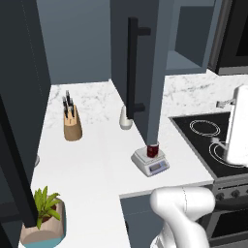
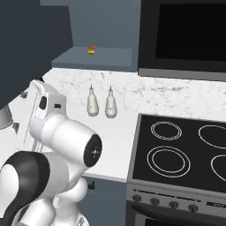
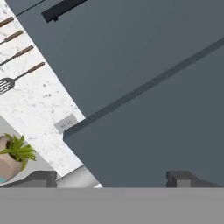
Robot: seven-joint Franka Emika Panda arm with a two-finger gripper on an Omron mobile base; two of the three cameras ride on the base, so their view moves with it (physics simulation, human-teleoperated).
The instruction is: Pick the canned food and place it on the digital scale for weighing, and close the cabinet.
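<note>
The dark red canned food [image 1: 152, 150] stands upright on the light grey digital scale [image 1: 150, 163] near the counter's front edge, just under the open door. The slate-blue cabinet [image 1: 193, 34] is open, and its door [image 1: 145, 63] with the long black bar handle [image 1: 132, 68] swings out over the counter. My gripper [image 3: 113, 178] is open with nothing between its fingertips, which point at the flat blue cabinet door [image 3: 131, 57] close ahead. The white arm [image 1: 238, 126] rises to the right of the door, left of the stove.
A knife block [image 1: 72, 123] and a potted plant [image 1: 44, 218] stand on the left counter. Two white bottles [image 2: 92, 102] [image 2: 111, 103] sit by the back wall. The black stove [image 2: 185, 154] lies to the right, under a microwave [image 2: 185, 35]. A small orange thing [image 2: 91, 49] rests on the cabinet shelf.
</note>
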